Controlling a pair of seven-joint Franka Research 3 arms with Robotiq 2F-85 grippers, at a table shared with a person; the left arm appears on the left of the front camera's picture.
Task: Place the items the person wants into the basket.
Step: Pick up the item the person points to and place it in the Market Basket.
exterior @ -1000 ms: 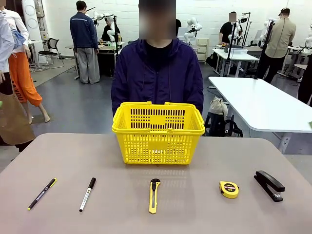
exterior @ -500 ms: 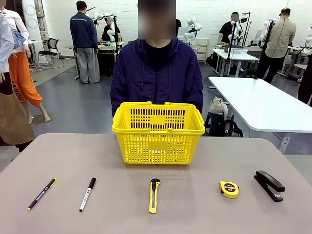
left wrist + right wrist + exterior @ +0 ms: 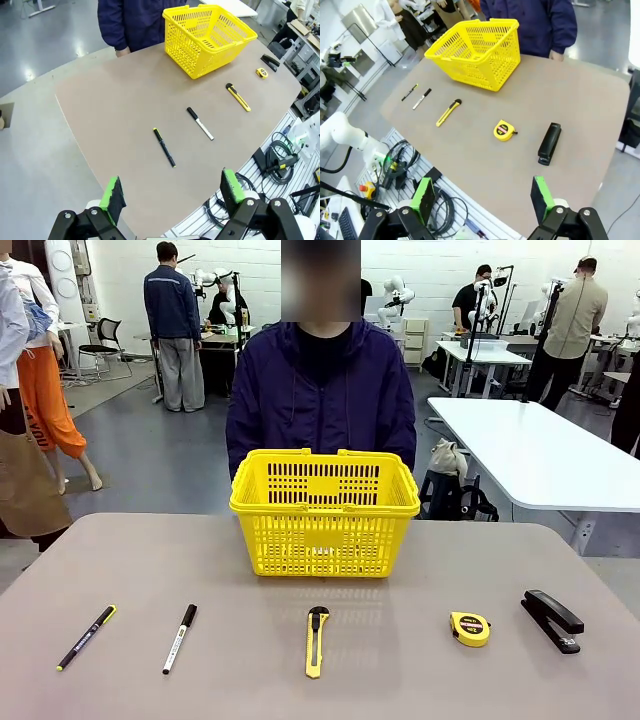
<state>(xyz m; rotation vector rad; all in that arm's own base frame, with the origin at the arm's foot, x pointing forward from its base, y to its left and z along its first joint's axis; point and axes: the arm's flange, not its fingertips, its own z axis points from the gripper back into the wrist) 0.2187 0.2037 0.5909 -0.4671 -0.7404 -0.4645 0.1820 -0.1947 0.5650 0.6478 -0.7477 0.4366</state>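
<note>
Beyond the grey-brown bench (image 3: 120,570) we see an open workshop with white tables. Toward the bench's far side stands the bright yellow lattice basket (image 3: 324,530), handles folded down, with the person (image 3: 322,390) in a navy jacket just behind it. Nearer to us lies a row, from the robot's left: a slim black pen (image 3: 86,637) with a yellow-green end, a white marker (image 3: 180,638), a yellow utility knife (image 3: 316,641), a round yellow tape measure (image 3: 470,628) and a black stapler (image 3: 552,620), each well apart from the others and from the basket. Our left pincer (image 3: 171,189) hangs high over the bench's near edge, green pads spread wide, grasping nothing. Our right pincer (image 3: 482,196) hangs high likewise, released. Compared with a second ago, we find nothing on the bench moved.
</note>
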